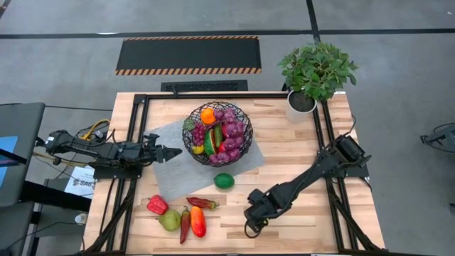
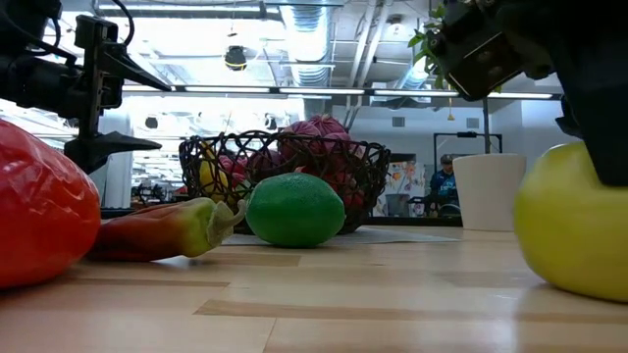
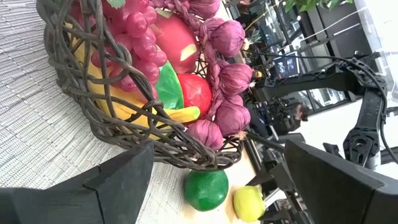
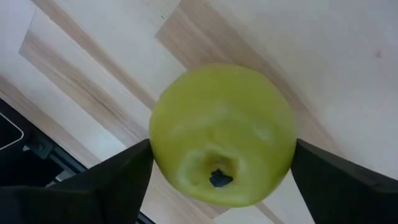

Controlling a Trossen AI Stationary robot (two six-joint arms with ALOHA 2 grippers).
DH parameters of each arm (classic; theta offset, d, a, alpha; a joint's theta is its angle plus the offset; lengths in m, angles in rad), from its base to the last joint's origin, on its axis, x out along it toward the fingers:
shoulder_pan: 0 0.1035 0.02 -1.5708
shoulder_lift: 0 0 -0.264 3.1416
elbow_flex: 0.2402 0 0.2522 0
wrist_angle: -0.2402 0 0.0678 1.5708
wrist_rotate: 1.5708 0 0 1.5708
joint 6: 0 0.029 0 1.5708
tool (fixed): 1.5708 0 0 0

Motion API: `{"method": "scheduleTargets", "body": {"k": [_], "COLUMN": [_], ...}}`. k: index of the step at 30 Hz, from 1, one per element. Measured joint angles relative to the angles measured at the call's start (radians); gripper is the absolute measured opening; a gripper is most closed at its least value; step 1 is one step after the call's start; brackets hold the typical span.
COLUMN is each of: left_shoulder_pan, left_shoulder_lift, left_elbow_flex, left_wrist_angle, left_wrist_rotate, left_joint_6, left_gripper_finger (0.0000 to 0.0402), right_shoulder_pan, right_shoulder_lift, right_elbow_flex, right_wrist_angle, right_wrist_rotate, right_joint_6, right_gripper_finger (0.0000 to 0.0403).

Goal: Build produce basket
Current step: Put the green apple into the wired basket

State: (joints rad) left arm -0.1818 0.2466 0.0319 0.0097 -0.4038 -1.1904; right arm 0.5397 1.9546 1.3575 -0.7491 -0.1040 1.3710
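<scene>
1. Right gripper [image 4: 221, 168] stood over the yellow-green apple [image 4: 222, 134] on the table's near edge, fingers spread either side, not yet pinching.
2. I judged the apple light, rigid, smooth and rollable; best gripped across its widest part.
3. Roughly round, no long axis; its dimpled end faced the wrist camera.
4. Left gripper [image 1: 173, 151] waited spread beside the basket [image 1: 218, 133].

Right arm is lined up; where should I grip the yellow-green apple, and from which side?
Grip the yellow-green apple across its widest middle, coming straight down from above. It sits on the table dimpled end up, and the open right gripper straddles it, a finger beside each round flank. The left gripper waits beside the basket.
</scene>
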Motion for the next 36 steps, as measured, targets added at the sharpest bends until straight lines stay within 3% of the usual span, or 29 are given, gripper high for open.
{"method": "scheduleTargets", "body": {"k": [10,16,21,29,36], "left_shoulder_pan": [0.000,0.000,0.000,0.000,0.000], "left_shoulder_lift": [0.000,0.000,0.000,0.000,0.000], "left_elbow_flex": [0.000,0.000,0.000,0.000,0.000], "left_wrist_angle": [0.000,-0.002,-0.003,-0.004,-0.006], "left_wrist_rotate": [0.003,0.035,0.043,0.057,0.096], "left_joint_6": [-0.001,0.001,0.003,0.005,0.008], "left_gripper_finger": [0.0346,0.0346,0.0346,0.0346,0.0346], "right_shoulder_pan": [-0.050,-0.141,-0.287,-0.551,-0.697], "right_shoulder_lift": [-0.068,-0.196,-0.241,-0.126,0.048], "right_elbow_flex": [-0.009,0.063,0.191,0.441,0.629], "right_wrist_angle": [-0.007,0.006,0.067,0.035,-0.005], "right_wrist_rotate": [0.039,0.108,0.149,0.141,0.075], "right_joint_6": [-0.019,-0.098,-0.285,-0.610,-0.700], "right_gripper_finger": [0.0292,0.0298,0.0302,0.0303,0.0303]}}
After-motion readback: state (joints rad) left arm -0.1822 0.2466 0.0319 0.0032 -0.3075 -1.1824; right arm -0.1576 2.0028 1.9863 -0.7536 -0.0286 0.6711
